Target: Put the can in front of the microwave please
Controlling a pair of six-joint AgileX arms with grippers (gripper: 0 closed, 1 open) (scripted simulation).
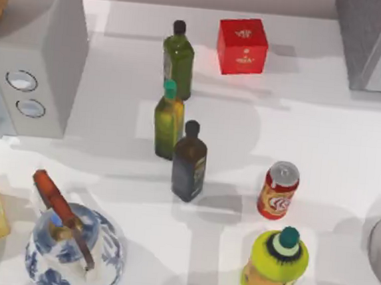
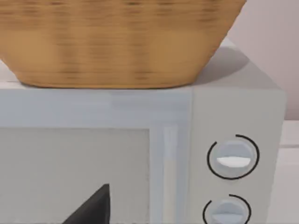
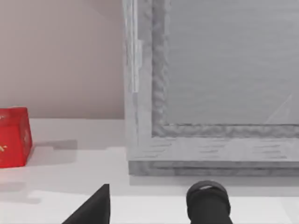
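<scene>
The can (image 1: 278, 190) is small and red with a silver top and a white-and-yellow emblem, standing upright right of the table's middle. The microwave (image 1: 41, 56) is a large light-grey box with two round white dials, at the far left, well apart from it.

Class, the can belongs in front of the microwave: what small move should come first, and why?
Probably bring the right arm over the can. It stands upright and ungripped on the table's right side, near the lime-green bottle, far from the microwave at left.
</scene>
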